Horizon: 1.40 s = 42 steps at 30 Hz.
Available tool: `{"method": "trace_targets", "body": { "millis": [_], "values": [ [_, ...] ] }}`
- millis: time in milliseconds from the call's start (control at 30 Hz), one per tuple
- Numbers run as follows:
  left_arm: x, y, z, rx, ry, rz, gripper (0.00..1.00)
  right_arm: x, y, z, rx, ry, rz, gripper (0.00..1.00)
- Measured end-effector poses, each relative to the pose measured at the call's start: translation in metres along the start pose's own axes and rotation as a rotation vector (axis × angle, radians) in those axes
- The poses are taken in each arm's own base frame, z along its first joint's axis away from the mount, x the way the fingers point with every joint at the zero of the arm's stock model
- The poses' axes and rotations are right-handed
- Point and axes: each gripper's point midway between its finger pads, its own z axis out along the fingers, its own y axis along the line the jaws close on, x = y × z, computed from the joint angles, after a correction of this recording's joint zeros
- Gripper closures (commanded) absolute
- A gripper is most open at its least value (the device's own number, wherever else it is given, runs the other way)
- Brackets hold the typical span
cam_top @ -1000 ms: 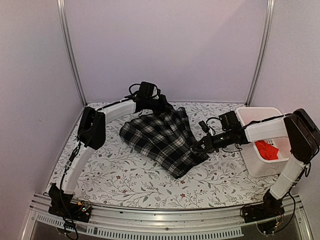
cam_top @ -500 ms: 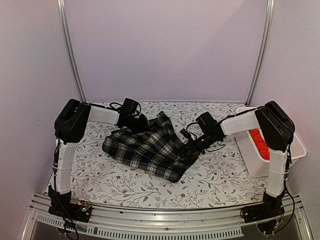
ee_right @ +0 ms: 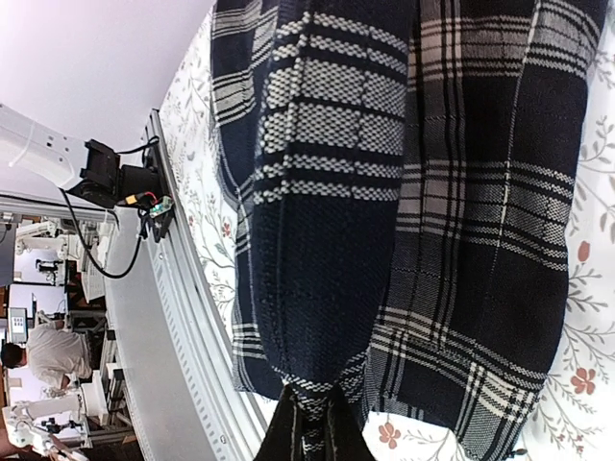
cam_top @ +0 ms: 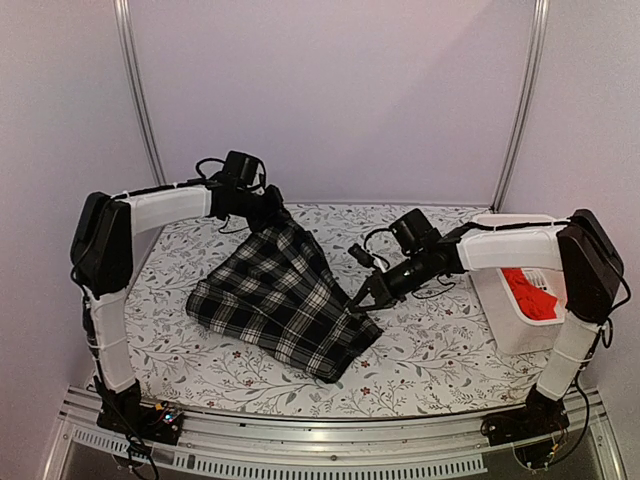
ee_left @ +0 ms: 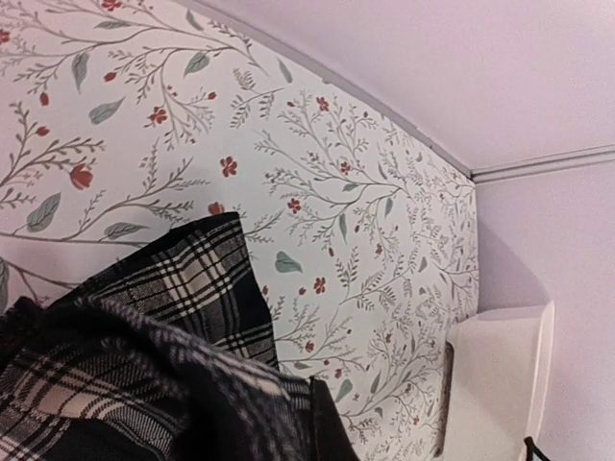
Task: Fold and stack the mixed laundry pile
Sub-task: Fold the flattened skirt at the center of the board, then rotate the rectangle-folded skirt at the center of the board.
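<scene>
We see left gripper (cam_top: 272,212) clamped on plaid's (cam_top: 275,300) far corner, held up; right gripper (cam_top: 362,298) clamped on its right edge. Plaid's near end rests on table (cam_top: 440,355). Red shirt (cam_top: 530,295) in basket (cam_top: 505,335).

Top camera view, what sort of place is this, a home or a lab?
Probably a robot lab booth: a left arm and right arm bolted to a metal rail, plain walls around the table, and a person beyond the rail in the right wrist view.

Plaid garment (ee_right: 384,192) in end effector (ee_right: 309,411)
</scene>
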Motion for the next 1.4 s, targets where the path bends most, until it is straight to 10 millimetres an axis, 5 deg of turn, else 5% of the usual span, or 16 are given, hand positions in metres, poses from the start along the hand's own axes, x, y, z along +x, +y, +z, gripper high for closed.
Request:
{"method": "trace_targets", "body": {
  "millis": [167, 267, 400, 467, 500, 633, 733, 867, 967, 1067, 1233, 1400],
  "values": [
    [-0.002, -0.035, 0.019, 0.058, 0.012, 0.072, 1.00, 0.006, -0.021, -0.016, 0.009, -0.034, 0.039, 0.96],
    [0.017, -0.021, 0.054, 0.031, 0.065, 0.079, 0.90, 0.018, -0.046, -0.014, 0.038, -0.012, 0.103, 0.93],
    [0.038, 0.025, 0.093, -0.050, 0.123, 0.060, 0.30, 0.029, -0.076, -0.012, 0.090, 0.013, 0.193, 0.89],
    [0.039, 0.041, 0.099, -0.082, 0.131, 0.043, 0.05, 0.030, -0.082, -0.013, 0.103, 0.016, 0.221, 0.75],
    [0.037, 0.045, 0.099, -0.091, 0.128, 0.041, 0.01, 0.031, -0.084, -0.014, 0.107, 0.016, 0.235, 0.68],
    [0.010, 0.029, 0.074, -0.070, 0.066, 0.072, 0.00, 0.033, -0.085, -0.017, 0.128, 0.033, 0.271, 0.42],
    [-0.007, 0.003, 0.027, -0.030, 0.012, 0.125, 0.00, 0.029, -0.081, -0.026, 0.152, 0.036, 0.268, 0.28],
    [-0.013, -0.024, -0.050, 0.022, -0.049, 0.176, 0.00, 0.000, -0.063, -0.056, 0.191, -0.043, 0.199, 0.26],
    [0.007, -0.022, -0.083, 0.042, -0.030, 0.178, 0.00, -0.028, -0.057, -0.072, 0.203, -0.100, 0.153, 0.30],
    [0.056, 0.009, -0.083, -0.007, 0.081, 0.157, 0.00, -0.039, -0.068, -0.063, 0.191, -0.095, 0.153, 0.37],
    [0.143, 0.075, -0.062, -0.150, 0.298, 0.105, 0.01, -0.013, -0.098, -0.025, 0.137, 0.010, 0.261, 0.50],
    [0.158, 0.116, -0.034, -0.246, 0.376, 0.073, 0.12, 0.017, -0.096, -0.001, 0.066, 0.085, 0.316, 0.52]
  ]
}}
